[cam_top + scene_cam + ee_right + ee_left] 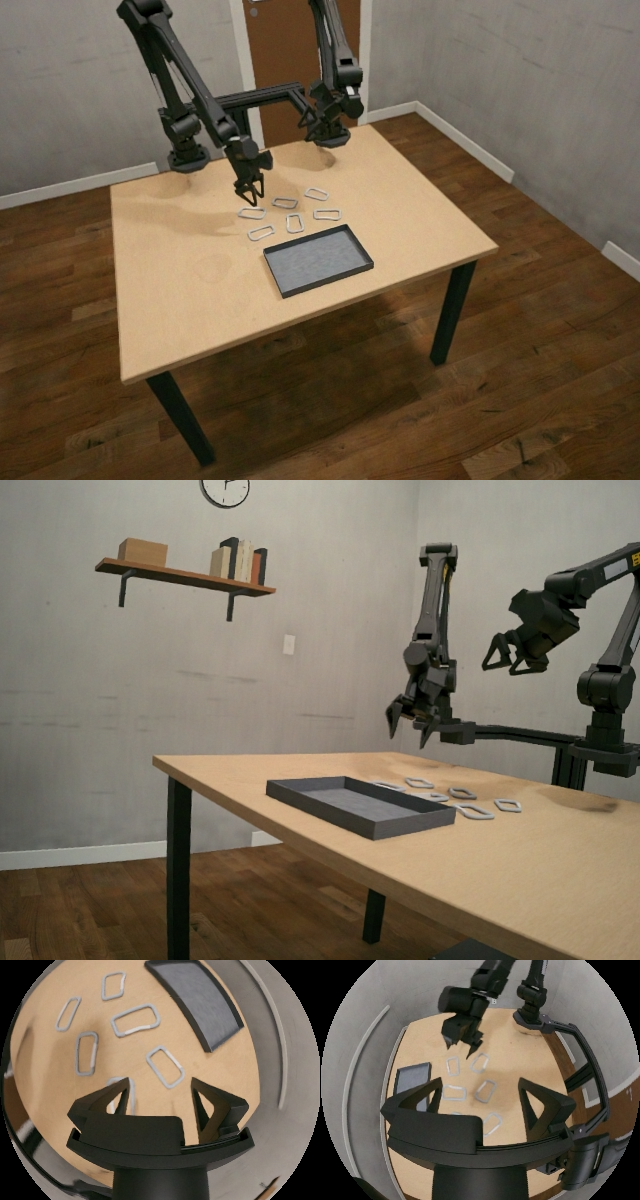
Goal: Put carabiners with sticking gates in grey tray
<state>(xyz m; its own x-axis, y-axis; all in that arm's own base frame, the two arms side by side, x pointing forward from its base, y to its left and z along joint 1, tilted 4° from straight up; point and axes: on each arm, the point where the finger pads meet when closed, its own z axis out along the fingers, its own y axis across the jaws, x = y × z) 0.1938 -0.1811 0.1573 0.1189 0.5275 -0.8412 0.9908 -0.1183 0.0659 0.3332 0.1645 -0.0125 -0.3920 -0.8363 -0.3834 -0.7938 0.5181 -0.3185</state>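
Several silver carabiners lie flat in a loose cluster on the table, among them one at the left [251, 212], one at the back [284, 203] and one near the tray [295, 222]. The grey tray [317, 259] in front of them holds nothing. My right gripper [250, 195] is open and empty, pointing down a little above the left end of the cluster. Its wrist view shows the carabiners [136, 1020] and the tray [195, 990] below the fingers. My left gripper [311, 125] is open and empty, held high near the back edge of the table.
The arm bases [187, 155] and a black crossbar [263, 98] stand at the back edge of the table. The tray [359, 805] has low walls. The carabiners [474, 811] lie between the tray and the arm bases.
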